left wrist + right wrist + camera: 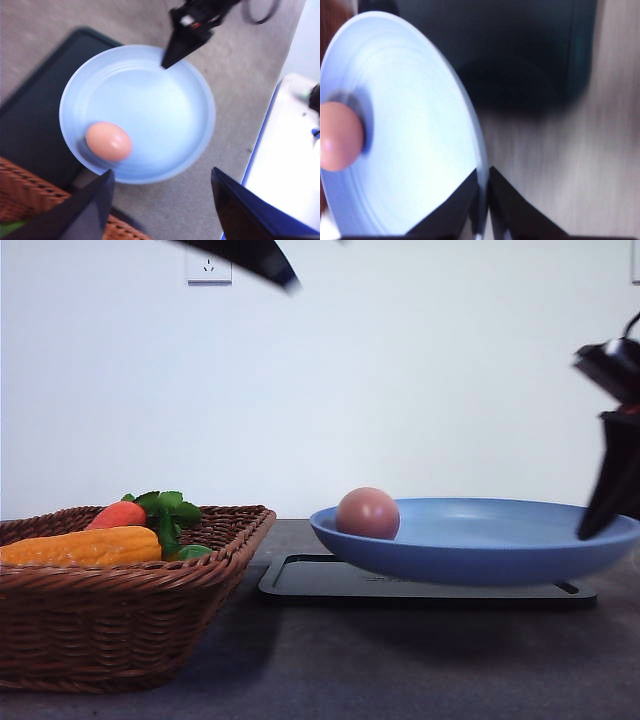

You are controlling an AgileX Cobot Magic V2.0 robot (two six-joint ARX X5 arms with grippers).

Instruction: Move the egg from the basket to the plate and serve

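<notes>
One egg sits in the blue plate. Right fingers pinch the plate's rim, lifted over the black tray. Left fingers hang wide apart, holding nothing.

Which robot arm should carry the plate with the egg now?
The right arm, most likely. Its gripper is already pinched on the rim of the plate, which hangs just above the black tray with the egg in it. The left gripper is open above, holding nothing.
</notes>
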